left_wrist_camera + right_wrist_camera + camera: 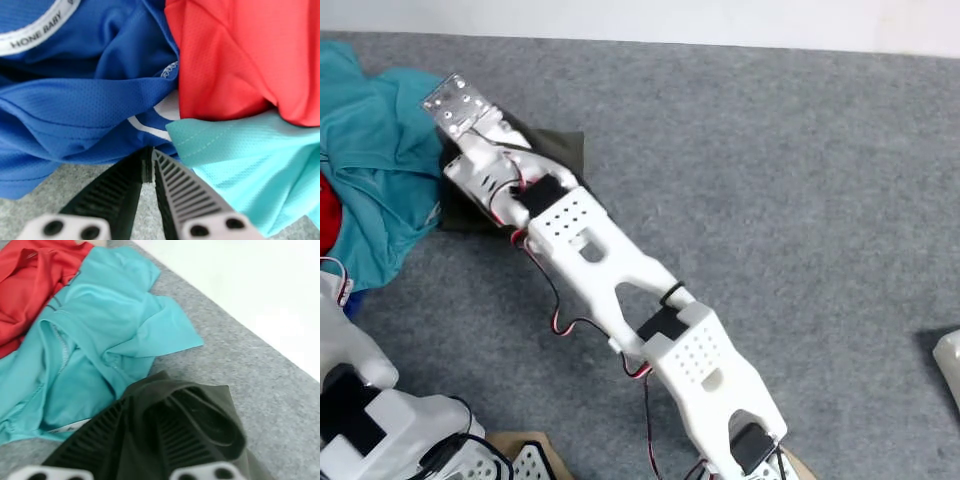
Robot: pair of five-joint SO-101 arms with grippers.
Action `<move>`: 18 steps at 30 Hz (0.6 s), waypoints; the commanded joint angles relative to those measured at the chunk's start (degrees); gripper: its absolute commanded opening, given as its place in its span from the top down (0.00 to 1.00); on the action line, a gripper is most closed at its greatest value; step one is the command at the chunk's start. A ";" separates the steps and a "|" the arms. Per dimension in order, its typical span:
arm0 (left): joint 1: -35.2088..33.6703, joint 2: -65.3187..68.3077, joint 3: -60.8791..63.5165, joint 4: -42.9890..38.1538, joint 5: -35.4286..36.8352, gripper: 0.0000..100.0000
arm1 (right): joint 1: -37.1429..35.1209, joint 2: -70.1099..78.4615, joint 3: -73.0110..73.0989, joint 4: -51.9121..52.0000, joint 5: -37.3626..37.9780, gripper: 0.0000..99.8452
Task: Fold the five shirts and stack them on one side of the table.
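My right gripper [145, 407] is shut on a dark olive shirt [200, 410], whose cloth bunches up between and over the fingers. In the high view that arm [580, 235] stretches diagonally to the far left, its end over the olive shirt [555, 150]. A crumpled teal shirt [370, 150] lies just beside it, with a red shirt [25, 285] behind that. My left gripper [151, 156] is shut, its tips at the edge of a blue shirt [75, 100], where the red shirt [235, 55] and the teal shirt [240, 160] meet.
The table is covered in grey carpet-like cloth [770, 180]. The left arm's white base [360, 410] stands at the near left corner. A white object [950, 365] pokes in at the right edge. A brown board [515, 440] lies at the near edge.
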 commanded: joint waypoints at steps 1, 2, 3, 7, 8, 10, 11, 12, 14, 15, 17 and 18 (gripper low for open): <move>-0.04 -0.04 -0.13 -0.70 0.26 0.99 | -0.66 -1.10 -10.51 11.03 -6.07 0.79; -0.04 -0.04 -0.13 -0.70 0.26 0.99 | -0.40 -1.01 -12.44 12.97 -7.21 0.78; -0.04 -0.04 -0.13 -0.70 0.26 0.99 | 0.04 -1.01 -14.55 14.73 -7.38 0.78; -0.04 -0.04 -0.13 -0.70 0.26 0.99 | 1.27 -1.36 -23.69 22.20 -7.38 0.78; -0.04 -0.04 -0.13 -0.70 0.26 0.99 | 1.54 -1.36 -26.86 24.40 -7.38 0.78; -0.04 -0.04 -0.13 -0.70 0.26 0.99 | 2.68 -1.27 -33.10 29.41 -7.38 0.78; 0.04 -0.04 -0.13 -0.70 0.26 0.99 | 3.38 -1.27 -36.09 31.96 -7.38 0.78; 0.04 -0.04 -0.13 -0.70 0.26 0.99 | 4.35 -1.27 -38.99 34.68 -7.38 0.78; 0.92 -0.13 -0.13 -0.70 0.26 0.99 | 6.73 -1.27 -44.70 39.96 -7.38 0.80; 2.07 -0.13 -0.22 -0.70 0.26 0.99 | 8.04 -1.27 -47.52 42.77 -7.38 0.83; 6.46 -0.13 -0.48 -0.44 -0.18 0.99 | 10.42 -1.27 -53.05 47.69 -7.38 0.90; 9.10 -0.13 -0.66 -0.44 -1.76 0.99 | 11.38 -1.27 -55.60 50.24 -7.38 0.95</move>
